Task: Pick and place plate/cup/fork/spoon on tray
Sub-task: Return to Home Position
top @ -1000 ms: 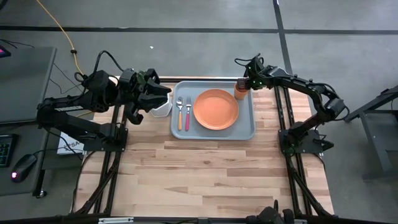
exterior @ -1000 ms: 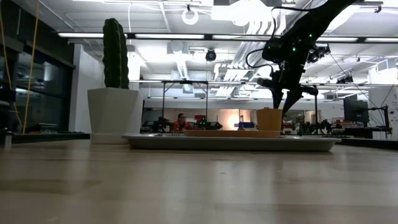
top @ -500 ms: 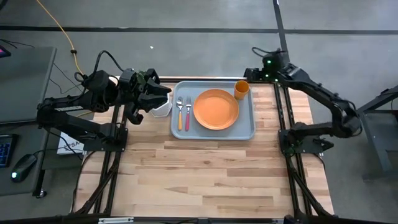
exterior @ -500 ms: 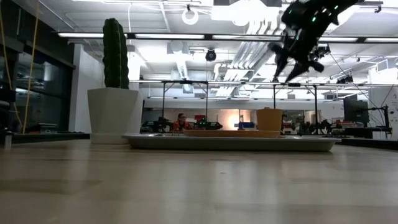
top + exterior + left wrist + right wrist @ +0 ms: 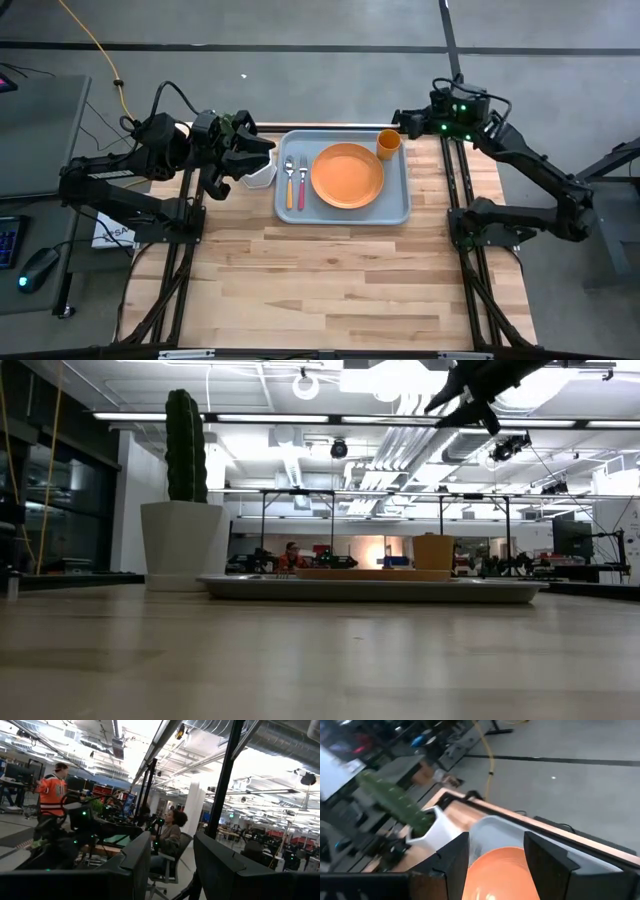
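The pale blue-grey tray (image 5: pixel 396 205) lies at the table's far middle. On it rest the orange plate (image 5: pixel 347 176), the orange cup (image 5: pixel 389 145) upright in its far right corner, and, left of the plate, the spoon (image 5: pixel 289 182) and the pink-handled fork (image 5: pixel 302 182). My right gripper (image 5: pixel 399 120) is open and empty, high above the table's far edge, just beyond the cup; it also shows in the low view (image 5: pixel 447 398). My left gripper (image 5: pixel 266 150) is open and empty, raised over the white cactus pot (image 5: pixel 262 177) left of the tray.
The white pot with the green cactus (image 5: pixel 183 510) stands right beside the tray's left rim. The near half of the wooden table (image 5: pixel 330 290) is bare. People sit and stand in the room beyond the table.
My right gripper has left the cup, risen high and drawn back toward the table's far right corner. The cup stays upright in the tray's far right corner.
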You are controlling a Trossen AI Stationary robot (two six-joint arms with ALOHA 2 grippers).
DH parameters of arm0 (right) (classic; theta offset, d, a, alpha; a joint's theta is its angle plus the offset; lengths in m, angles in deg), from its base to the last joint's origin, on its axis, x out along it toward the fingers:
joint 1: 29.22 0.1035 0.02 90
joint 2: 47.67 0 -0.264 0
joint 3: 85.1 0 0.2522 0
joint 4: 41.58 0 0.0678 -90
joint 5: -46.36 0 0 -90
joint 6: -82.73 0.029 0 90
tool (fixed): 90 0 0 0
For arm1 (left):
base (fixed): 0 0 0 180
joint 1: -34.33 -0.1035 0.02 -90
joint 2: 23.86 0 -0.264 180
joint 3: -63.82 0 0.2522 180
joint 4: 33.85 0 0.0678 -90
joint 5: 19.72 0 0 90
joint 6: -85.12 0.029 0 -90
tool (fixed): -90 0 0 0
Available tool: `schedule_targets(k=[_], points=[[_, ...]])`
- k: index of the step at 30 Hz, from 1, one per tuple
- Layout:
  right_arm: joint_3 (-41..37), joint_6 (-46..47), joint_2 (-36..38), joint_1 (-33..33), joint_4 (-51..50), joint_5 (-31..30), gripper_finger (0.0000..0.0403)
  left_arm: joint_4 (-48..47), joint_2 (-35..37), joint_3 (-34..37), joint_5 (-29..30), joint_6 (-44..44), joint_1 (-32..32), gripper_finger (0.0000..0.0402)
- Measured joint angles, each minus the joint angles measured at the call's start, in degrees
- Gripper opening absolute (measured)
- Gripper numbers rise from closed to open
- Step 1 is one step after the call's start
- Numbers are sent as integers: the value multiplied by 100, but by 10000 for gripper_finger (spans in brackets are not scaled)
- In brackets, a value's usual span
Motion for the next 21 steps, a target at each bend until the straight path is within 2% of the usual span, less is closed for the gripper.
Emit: schedule_targets(k=[8, 12, 16, 21], points=[[0, -285, 18, 598, 621, 267, 178, 0, 0, 0, 0, -2, 0, 135], [0, -315, 18, 867, 1227, 642, 175, 0, 0, 0, 0, 0, 0, 135], [0, -105, 18, 1315, 1931, 1261, 151, 0, 0, 0, 0, 1, 0, 135], [0, -262, 18, 2148, 2567, 1408, 107, -4, 0, 0, 0, 90, 0, 135]])
